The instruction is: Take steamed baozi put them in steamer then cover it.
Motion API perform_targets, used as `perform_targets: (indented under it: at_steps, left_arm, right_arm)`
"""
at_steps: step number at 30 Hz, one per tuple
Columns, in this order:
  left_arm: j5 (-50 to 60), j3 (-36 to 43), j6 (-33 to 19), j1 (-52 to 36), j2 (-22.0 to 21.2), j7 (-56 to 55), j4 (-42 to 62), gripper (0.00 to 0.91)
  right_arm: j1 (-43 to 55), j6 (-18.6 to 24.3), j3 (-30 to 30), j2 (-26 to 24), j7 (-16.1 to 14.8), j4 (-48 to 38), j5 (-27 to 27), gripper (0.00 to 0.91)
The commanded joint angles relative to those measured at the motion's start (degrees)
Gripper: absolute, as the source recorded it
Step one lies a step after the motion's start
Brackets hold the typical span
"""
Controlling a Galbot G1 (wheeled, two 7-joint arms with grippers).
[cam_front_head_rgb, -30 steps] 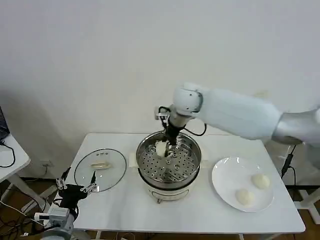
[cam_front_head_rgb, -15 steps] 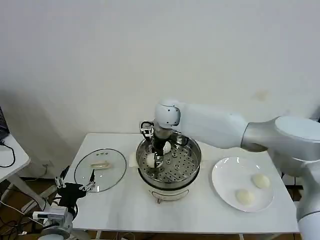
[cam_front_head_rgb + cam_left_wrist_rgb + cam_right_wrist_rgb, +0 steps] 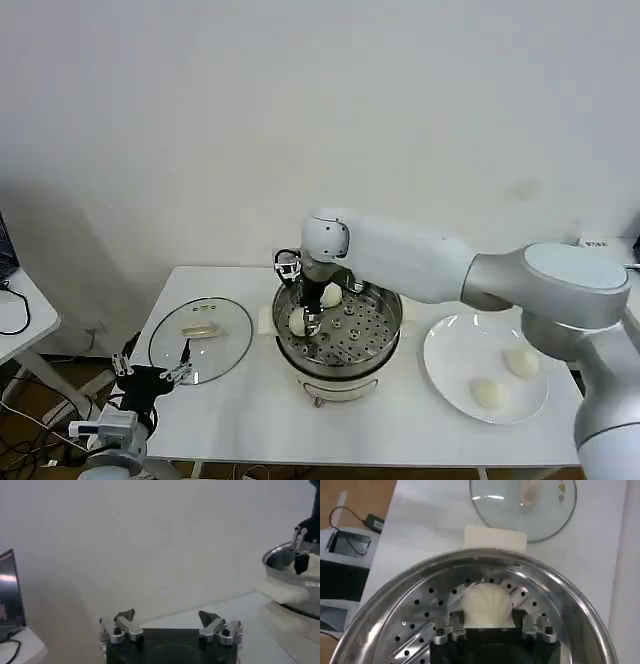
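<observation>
Head view: right gripper reaches down inside the steamer, at the rim side nearest the glass lid. It has just released one baozi on the perforated tray, beside a second bun. Two buns wait on the white plate to the right of the steamer.

Left wrist view: left gripper idles near the lid, jaws wide, empty.

Right wrist view: jaws flank the baozi, touching its sides.
</observation>
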Motion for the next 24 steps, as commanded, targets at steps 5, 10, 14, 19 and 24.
perform_targets:
  at_steps: [5, 10, 14, 19, 24]
  left_arm:
    - [0.1, 0.2, 0.1, 0.0, -0.1, 0.1, 0.2, 0.907]
    - [0.4, 0.4, 0.1, 0.0, 0.0, 0.0, 0.8, 0.907]
    - [1.5, 0.6, 0.1, -0.1, -0.6, 0.0, 1.5, 0.907]
    - [1.7, 1.0, 0.2, 0.3, -0.8, 0.4, 1.0, 0.907]
    - [1.1, 0.8, 0.4, 1.0, -0.9, 0.7, -0.3, 0.907]
  right_arm:
    - [0.9, -0.3, 2.0, -3.0, 0.5, 2.8, -0.6, 0.907]
    - [7.3, -0.3, 2.0, -13.0, -1.8, 14.1, 0.3, 0.907]
    - [10.6, 0.1, 6.0, -22.4, -4.6, 23.0, 0.3, 0.907]
    - [15.3, 0.6, 4.5, -31.7, -5.5, 30.7, 2.4, 0.907]
    - [17.9, 5.6, 3.7, -42.3, -6.9, 32.1, -0.4, 0.907]
